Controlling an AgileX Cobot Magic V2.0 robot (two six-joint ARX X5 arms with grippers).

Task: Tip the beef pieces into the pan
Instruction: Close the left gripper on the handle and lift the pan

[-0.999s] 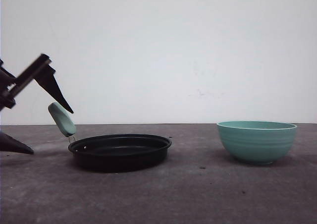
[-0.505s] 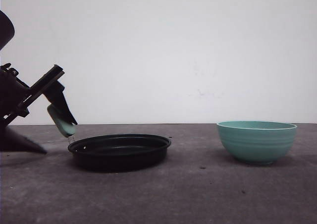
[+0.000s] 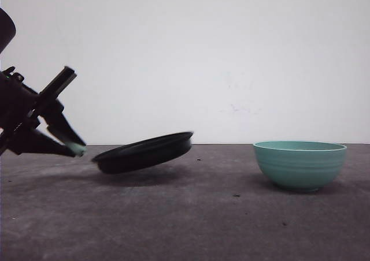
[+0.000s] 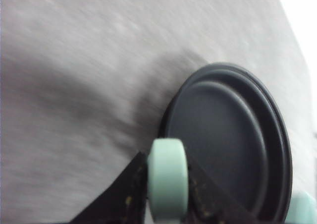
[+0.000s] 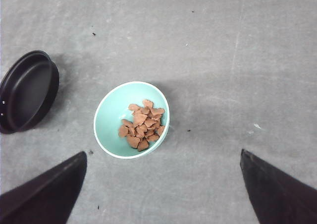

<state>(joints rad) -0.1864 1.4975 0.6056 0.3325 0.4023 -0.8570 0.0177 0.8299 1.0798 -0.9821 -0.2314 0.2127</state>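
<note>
Pan (image 3: 144,152) now lifted, tilted, off table (image 3: 231,215); left gripper (image 3: 74,147) clamps handle (image 4: 167,177). Right gripper (image 5: 163,184) spread wide above bowl (image 5: 106,120) with beef pieces (image 5: 141,125).

Down on the grey tabletop (image 5: 237,50) sits a teal bowl (image 5: 108,120) with beef pieces (image 5: 141,125) heaped inside. The black pan (image 5: 27,91) lies well apart from it. The right hand (image 5: 163,189) hovers above, its two dark fingers (image 5: 47,194) spread wide.

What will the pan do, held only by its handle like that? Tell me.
The pan probably stays rigid: it hangs tilted, far rim up, without sagging. Held by the left gripper only at the mint handle, it may swivel or slip, since the smooth, rounded handle sits far off the pan's centre. It looks empty, so likely light.
</note>
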